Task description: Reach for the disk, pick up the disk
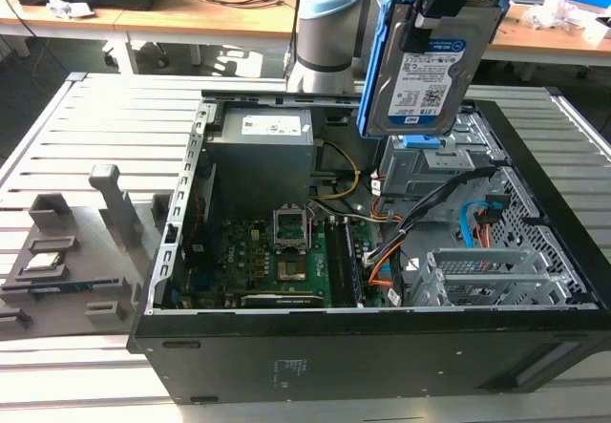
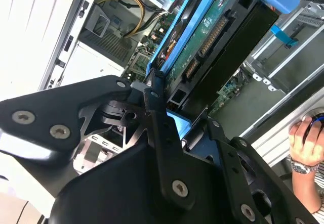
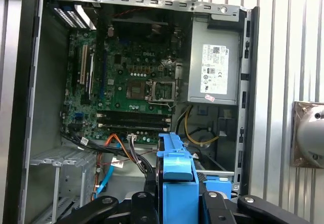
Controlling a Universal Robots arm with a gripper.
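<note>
Here, from the exterior view's left, you have a grey fixture (image 1: 105,242) on the slatted table (image 1: 115,127), then the open computer case (image 1: 382,356), and over its right end your gripper (image 1: 425,31) pinching the disk (image 1: 430,84), held upright, label toward the camera.

Clearance: the disk (image 1: 434,70) hangs above the open case (image 1: 382,347), upper right of the exterior view.
You've got free air over the motherboard (image 1: 286,263) at frame centre; drive cage (image 1: 420,165) and cables (image 1: 430,215) sit right under the disk, arm base (image 1: 325,31) just left of it, a person's hand (image 2: 306,143) near the case in the second wrist view.
</note>
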